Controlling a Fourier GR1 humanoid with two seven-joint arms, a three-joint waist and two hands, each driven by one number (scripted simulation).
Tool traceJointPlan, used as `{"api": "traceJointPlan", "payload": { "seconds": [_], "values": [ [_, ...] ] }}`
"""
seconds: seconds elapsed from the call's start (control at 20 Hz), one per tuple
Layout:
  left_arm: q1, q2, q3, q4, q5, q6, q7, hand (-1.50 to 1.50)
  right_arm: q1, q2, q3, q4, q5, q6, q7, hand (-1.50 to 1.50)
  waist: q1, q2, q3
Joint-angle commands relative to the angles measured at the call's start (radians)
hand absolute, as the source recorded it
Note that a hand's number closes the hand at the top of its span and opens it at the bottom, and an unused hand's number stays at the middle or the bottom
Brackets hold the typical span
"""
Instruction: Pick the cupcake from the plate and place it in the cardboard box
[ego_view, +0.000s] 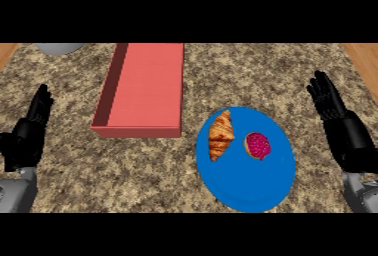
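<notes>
Two black hands show at the sides of the frame, and both are open with the fingers straight and pointing up, holding nothing. The left hand (28, 131) rests at the left edge, in the middle height of the frame, with its grey forearm coming in from the lower left corner. The right hand (339, 122) rests at the right edge, and its forearm comes in from the lower right corner. The cupcake (258, 146), with a pink-red top, lies on the blue plate (251, 192) in the lower right part of the frame, a little right of the plate's middle. It is left of the right hand and somewhat lower than its fingertips, apart from it, with the right rim of the plate and a strip of counter between them. The left hand is well apart from the cupcake, on the other side of the frame. A croissant (221, 135) lies on the same plate, just beside the cupcake on its left, not touching it. The box (148, 85) is red-pink, long and open on top, and it stands in the upper middle of the frame, up and left from the plate. The speckled stone counter (103, 165) carries all these things. A grey round object (59, 48) is partly seen at the upper left edge.
</notes>
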Motion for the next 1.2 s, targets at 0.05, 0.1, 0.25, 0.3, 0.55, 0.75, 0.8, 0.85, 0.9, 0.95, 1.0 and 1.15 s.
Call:
{"api": "traceJointPlan", "payload": {
  "seconds": [0.05, 0.1, 0.25, 0.3, 0.55, 0.75, 0.8, 0.85, 0.9, 0.95, 1.0, 1.15],
  "values": [
    [0.044, 0.013, -0.006, -0.031, -0.048, 0.028, 0.059, 0.00, 0.008, 0.017, -0.044, 0.008, -0.068, 0.074, 0.022, -1.50, 0.004, 0.001, 0.028],
    [-0.025, 0.036, -0.001, 0.019, -0.085, 0.054, 0.103, 0.00, 0.001, 0.040, -0.025, -0.007, -0.073, 0.069, 0.046, -1.50, -0.003, 0.002, 0.028],
    [0.033, 0.090, -0.020, 0.028, -0.175, 0.106, 0.152, 0.00, 0.044, 0.070, -0.045, -0.016, -0.196, 0.144, 0.042, -1.50, -0.005, 0.002, 0.029],
    [0.052, 0.068, -0.017, 0.027, -0.105, 0.038, 0.100, 0.00, -0.017, -0.252, 0.054, -0.005, 0.239, 0.149, -0.039, -1.50, 0.026, -0.009, -0.011],
    [0.053, 0.091, -0.016, 0.020, -0.125, 0.032, 0.173, 0.00, 0.137, 0.036, 0.066, 0.205, 0.133, 0.074, -0.257, -1.50, 0.009, 0.007, 0.032],
    [0.011, 0.063, -0.013, 0.078, -0.149, 0.047, 0.165, 0.00, 0.203, -0.010, -0.015, 0.236, 0.031, 0.274, -0.514, -1.50, -0.011, 0.004, 0.029],
    [0.009, 0.066, -0.026, 0.006, -0.152, 0.044, 0.234, 0.00, 0.149, 0.013, -0.022, 0.327, 0.052, 0.295, -0.569, -1.50, 0.003, 0.004, 0.030],
    [0.046, 0.048, -0.026, -0.004, -0.169, 0.056, 0.212, 0.00, 0.126, 0.006, -0.021, 0.337, 0.106, 0.296, -0.571, -1.50, 0.005, 0.002, 0.028],
    [-0.007, 0.043, -0.014, 0.080, -0.180, 0.053, 0.171, 0.00, 0.092, -0.001, -0.024, 0.395, 0.169, 0.266, -0.590, -1.50, 0.002, 0.004, 0.028],
    [0.015, 0.050, -0.033, 0.021, -0.174, 0.038, 0.216, 0.00, 0.089, -0.057, -0.040, 0.404, 0.194, 0.264, -0.598, -1.50, 0.005, 0.003, 0.028],
    [0.017, 0.043, -0.029, 0.026, -0.183, 0.056, 0.207, 0.00, 0.091, -0.093, -0.033, 0.392, 0.226, 0.258, -0.567, -1.50, 0.004, 0.003, 0.028],
    [0.008, 0.039, -0.030, 0.048, -0.182, 0.052, 0.206, 0.00, 0.019, -0.204, 0.024, 0.339, 0.348, 0.239, -0.405, -1.50, 0.005, 0.004, 0.025]
  ]
}}
